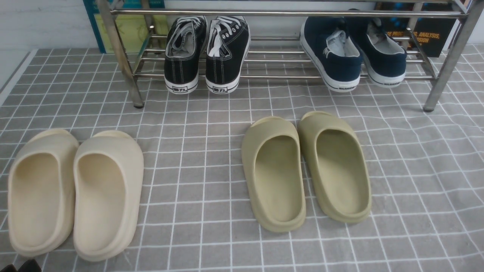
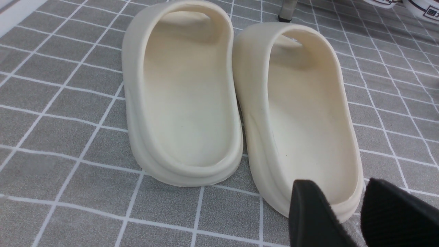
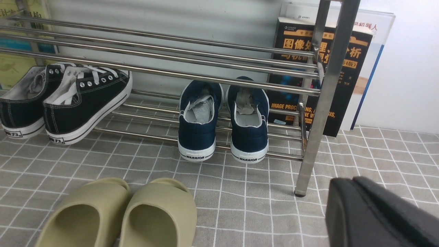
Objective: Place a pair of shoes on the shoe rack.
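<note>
The pair of navy shoes stands side by side on the bottom shelf of the shoe rack, at its right end, heels toward me. One shoe stands a little apart from the other. The right wrist view shows both shoes under the rack's rods. My right gripper is shut and empty, well above the cloth in front of the rack's right leg. My left gripper is open with nothing in it, just behind the heel of a cream slide.
Black lace-up sneakers fill the shelf's left part. Cream slides lie front left and olive slides front centre on the grey checked cloth. Books lean on the wall behind the rack's right leg.
</note>
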`<state>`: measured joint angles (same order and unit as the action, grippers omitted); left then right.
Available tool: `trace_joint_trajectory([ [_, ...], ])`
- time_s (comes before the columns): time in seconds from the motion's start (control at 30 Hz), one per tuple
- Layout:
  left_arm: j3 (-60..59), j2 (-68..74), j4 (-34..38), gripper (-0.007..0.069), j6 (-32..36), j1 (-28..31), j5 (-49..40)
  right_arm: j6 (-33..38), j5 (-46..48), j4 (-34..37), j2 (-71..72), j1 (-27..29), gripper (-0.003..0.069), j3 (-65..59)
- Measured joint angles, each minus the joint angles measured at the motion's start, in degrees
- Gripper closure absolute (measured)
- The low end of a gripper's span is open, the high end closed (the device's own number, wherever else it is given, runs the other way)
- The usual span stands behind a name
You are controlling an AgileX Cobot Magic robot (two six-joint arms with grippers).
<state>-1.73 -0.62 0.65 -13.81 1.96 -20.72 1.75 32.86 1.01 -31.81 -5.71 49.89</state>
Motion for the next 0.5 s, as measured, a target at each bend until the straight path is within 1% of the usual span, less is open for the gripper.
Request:
trace_joint_trajectory([
  [0.33,0.0,0.0,0.0,0.0386,0.0,0.0,0.0,0.0,-1.06,0.0,0.18,0.0,0.0608,-1.44],
  [0.5,0.0,0.0,0.0,0.0386,0.0,0.0,0.0,0.0,-5.99,0.48,5.18,0.0,0.0609,-9.65],
])
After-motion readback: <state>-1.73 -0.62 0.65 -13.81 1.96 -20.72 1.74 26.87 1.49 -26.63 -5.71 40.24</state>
